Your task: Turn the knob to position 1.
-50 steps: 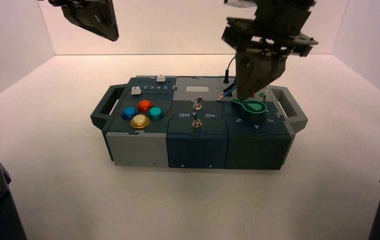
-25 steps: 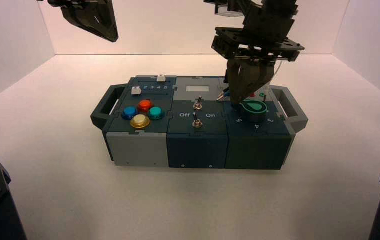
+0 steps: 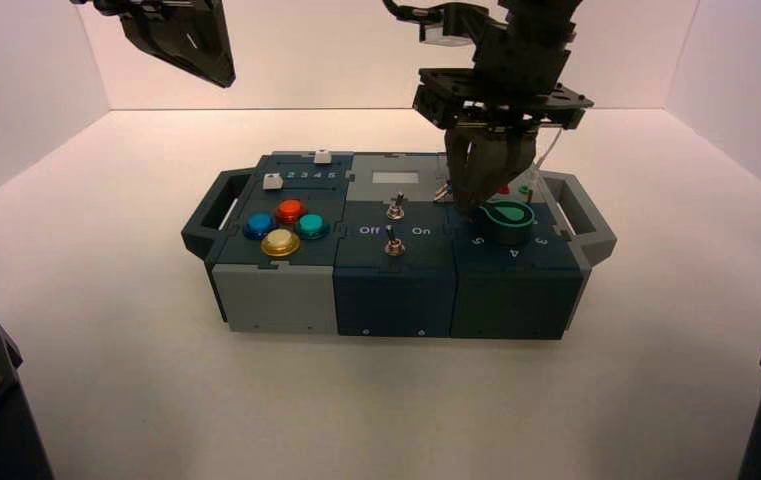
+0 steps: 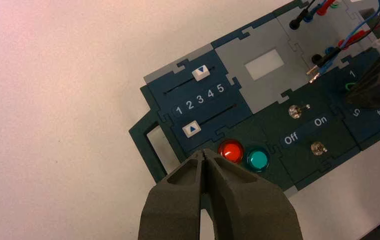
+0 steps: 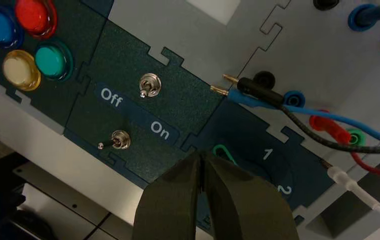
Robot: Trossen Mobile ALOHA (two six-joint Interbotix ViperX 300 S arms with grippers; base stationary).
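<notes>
Two grippers show: the right gripper (image 3: 478, 203), jaws together, touches the far-left edge of the knob (image 3: 507, 221) at the box's (image 3: 286, 295) right end; the left gripper (image 4: 205, 156), jaws together, hangs above the box's left end.

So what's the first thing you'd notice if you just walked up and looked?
The right hand reaching down onto the green knob at the right end of the box. Next, the four bright buttons at its left end, and the left hand hanging high above the left side.
</notes>
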